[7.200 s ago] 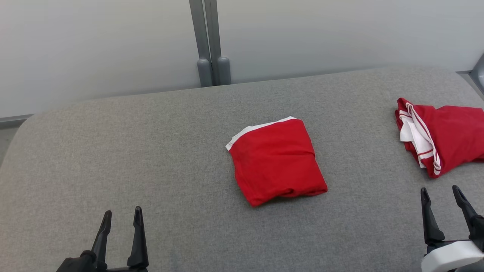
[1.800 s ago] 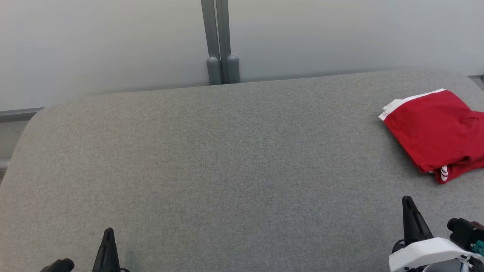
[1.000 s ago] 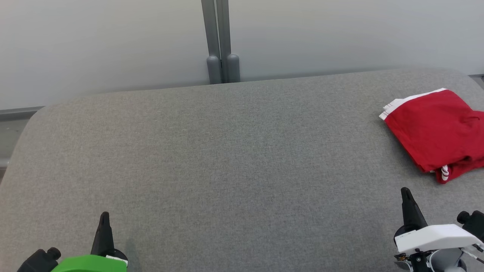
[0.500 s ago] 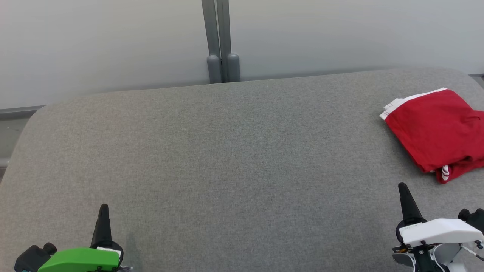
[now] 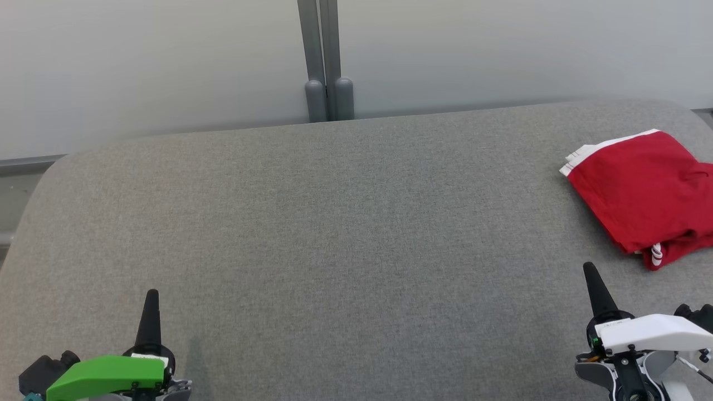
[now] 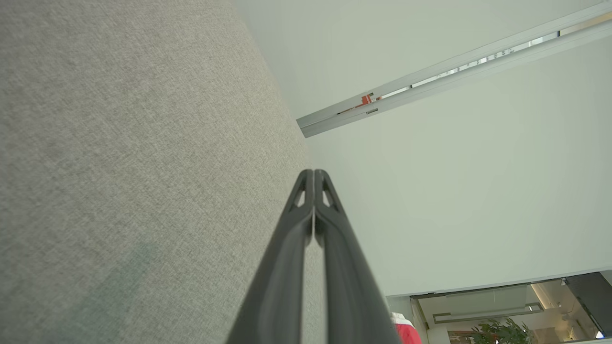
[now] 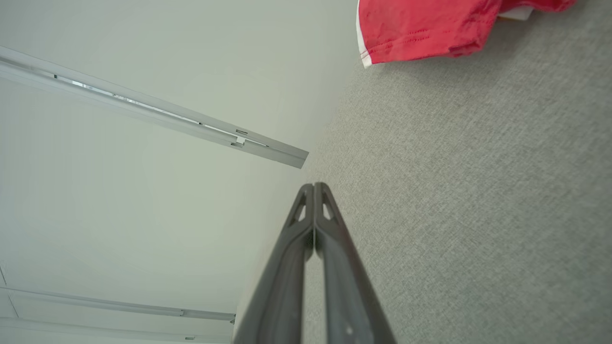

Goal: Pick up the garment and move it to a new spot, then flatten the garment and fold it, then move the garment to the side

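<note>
At the far right of the grey padded surface point(image 5: 334, 223) we see the red garment point(image 5: 640, 192) lying folded. Its white-edged hem is turned toward the middle of the surface, and its right part is cut off by the edge of the head view. At its near corner a small red fold with white stripes point(image 5: 655, 256) pokes out; we cannot tell whether it belongs to the same piece.

The left gripper point(image 5: 151, 312) sits at the lower left under a green housing point(image 5: 106, 376), empty and well apart from the garment. From the left wrist view we see its 2 fingers point(image 6: 287, 267) pressed together tip to tip, with nothing between them, above bare grey fabric.

The right gripper point(image 5: 595, 287) sits at the lower right under a white housing point(image 5: 652, 331). It is near the garment's near corner but clear of it, with grey fabric showing between them. Its 2 fingers point(image 7: 344, 286) also meet at the tips, holding nothing, and the garment lies ahead and to the right of them in the right wrist view.

Behind the far edge of the surface we see a pale wall point(image 5: 139, 67) and a grey post point(image 5: 325, 55) made of 2 uprights side by side.
</note>
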Robot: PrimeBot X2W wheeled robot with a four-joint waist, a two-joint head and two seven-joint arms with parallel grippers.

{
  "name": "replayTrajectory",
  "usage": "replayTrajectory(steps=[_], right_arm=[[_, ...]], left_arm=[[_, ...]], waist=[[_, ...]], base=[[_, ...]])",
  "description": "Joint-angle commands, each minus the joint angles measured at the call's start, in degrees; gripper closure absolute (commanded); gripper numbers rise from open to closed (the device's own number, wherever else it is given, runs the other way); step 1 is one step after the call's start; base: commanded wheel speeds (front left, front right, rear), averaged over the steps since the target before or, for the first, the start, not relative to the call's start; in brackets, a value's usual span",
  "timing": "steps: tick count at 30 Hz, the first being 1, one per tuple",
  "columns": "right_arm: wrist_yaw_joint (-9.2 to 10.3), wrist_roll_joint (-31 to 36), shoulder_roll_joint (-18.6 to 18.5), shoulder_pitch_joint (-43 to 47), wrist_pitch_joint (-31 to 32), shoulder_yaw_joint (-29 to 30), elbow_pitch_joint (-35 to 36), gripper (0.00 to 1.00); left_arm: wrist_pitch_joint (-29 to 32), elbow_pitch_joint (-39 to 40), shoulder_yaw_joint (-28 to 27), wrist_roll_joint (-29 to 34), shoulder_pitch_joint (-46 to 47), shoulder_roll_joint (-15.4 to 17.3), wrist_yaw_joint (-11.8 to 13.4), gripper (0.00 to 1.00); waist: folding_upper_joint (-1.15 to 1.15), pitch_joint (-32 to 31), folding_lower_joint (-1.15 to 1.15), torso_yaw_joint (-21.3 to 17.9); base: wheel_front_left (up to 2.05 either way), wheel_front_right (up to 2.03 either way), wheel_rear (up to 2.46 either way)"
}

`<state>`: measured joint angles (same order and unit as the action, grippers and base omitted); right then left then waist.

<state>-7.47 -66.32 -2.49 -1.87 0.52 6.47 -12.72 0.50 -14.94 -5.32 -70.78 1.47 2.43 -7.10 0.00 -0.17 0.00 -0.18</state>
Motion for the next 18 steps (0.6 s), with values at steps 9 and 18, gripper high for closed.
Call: replayTrajectory(steps=[9, 18], right_arm=[[-0.04, -6.3, -0.4, -1.9, 1.5, 0.1, -0.1, 1.00], [-0.04, -11.2, -0.4, -2.6, 2.7, 0.1, -0.4, 1.00]], left_arm=[[1.4, 0.7, -0.5, -5.2, 2.2, 0.5, -0.4, 1.00], [2.6, 0.7, -0.7, -9.4, 3.0, 0.5, -0.4, 1.00]], waist=[[0.00, 0.1, 0.00, 0.0], [0.00, 0.1, 0.00, 0.1]], base=[[0.00, 0.00, 0.00], [0.00, 0.00, 0.00]])
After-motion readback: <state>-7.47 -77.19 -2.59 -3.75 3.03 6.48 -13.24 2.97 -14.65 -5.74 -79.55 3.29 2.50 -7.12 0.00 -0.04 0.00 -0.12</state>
